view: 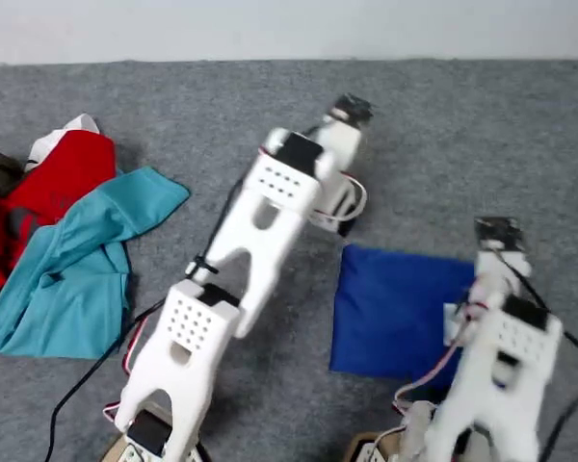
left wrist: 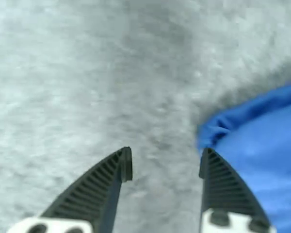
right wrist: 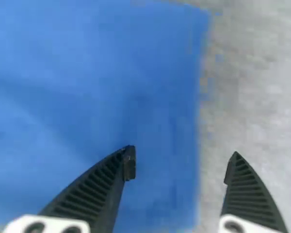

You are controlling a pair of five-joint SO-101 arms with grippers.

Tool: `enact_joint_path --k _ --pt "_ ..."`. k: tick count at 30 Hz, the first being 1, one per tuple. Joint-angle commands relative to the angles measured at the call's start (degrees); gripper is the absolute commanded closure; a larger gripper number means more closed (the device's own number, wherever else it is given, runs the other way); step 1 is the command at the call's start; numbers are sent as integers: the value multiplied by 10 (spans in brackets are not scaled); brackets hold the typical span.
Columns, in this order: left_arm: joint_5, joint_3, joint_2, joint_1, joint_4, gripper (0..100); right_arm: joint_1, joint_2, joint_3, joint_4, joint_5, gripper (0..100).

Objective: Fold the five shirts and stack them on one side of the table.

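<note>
One folded blue shirt [view: 395,308] — one teal shirt [view: 77,260], one red shirt [view: 63,178]

Grey fuzzy tabletop covering [view: 482,135], pale wall [view: 270,29] behind its far edge

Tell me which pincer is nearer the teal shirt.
Left. Left pincer is at the blue shirt's corner on the teal shirt's side; right pincer is above the blue shirt's right edge.

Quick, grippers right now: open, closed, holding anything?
Left gripper: open, empty, at a corner of the blue shirt.
Right gripper: open, empty, over that shirt's edge.
</note>
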Motion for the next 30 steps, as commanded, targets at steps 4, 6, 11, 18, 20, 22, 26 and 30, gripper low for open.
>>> enact_joint_path --k 4,6,11,18,20,22,26,30 --pt "4 -31 -23 -45 12 776 -97 214 -146 -22 -52 686" --pt "4 -31 -27 -53 12 776 -91 270 -184 -23 -50 686" --pt "4 -31 -28 -59 12 776 -86 393 -250 -22 -45 755" --pt "4 -32 -28 -59 12 776 -133 456 -263 -17 51 998" --pt "4 -31 -28 -61 12 776 -144 450 -263 -17 48 973" --pt "4 -31 -28 -62 12 776 -144 437 -266 -22 33 989" --pt "4 -31 -25 -62 12 776 -126 392 -310 -26 -24 989" --pt "4 -31 -27 -62 12 776 -98 364 -375 -26 -83 989"
